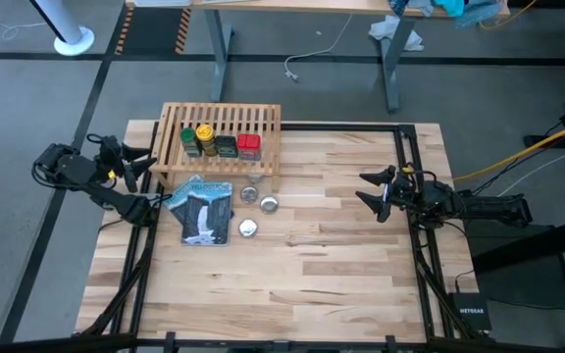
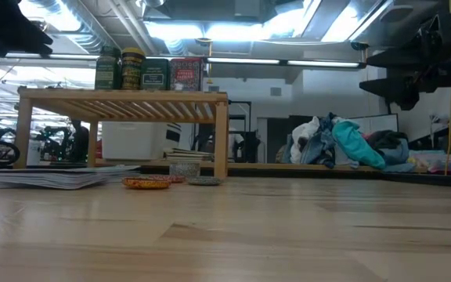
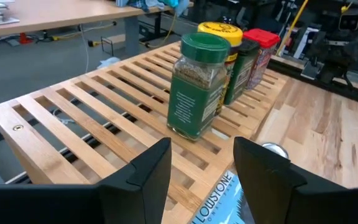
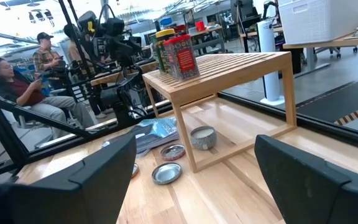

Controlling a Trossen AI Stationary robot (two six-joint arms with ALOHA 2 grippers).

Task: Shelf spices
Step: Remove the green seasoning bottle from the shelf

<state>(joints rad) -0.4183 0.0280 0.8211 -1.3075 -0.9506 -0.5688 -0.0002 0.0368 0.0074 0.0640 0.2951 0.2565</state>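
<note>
With fingers apart and empty, the left gripper, left of centre, is clear of the green-capped jar.

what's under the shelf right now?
Under the shelf: one small silvery round tin, upright, on the tabletop. The blue-and-white packet lies just in front. The far side underneath is open.

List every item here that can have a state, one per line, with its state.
green-capped jar: upright on the shelf, capped
yellow-capped jar: upright on the shelf, capped
black tin: on the shelf, between yellow-capped jar and red tin
red tin: on the shelf, at the row's end
shelf: standing on the table
left tool: open, empty, beside the shelf
right tool: open, empty, away from the shelf
</note>
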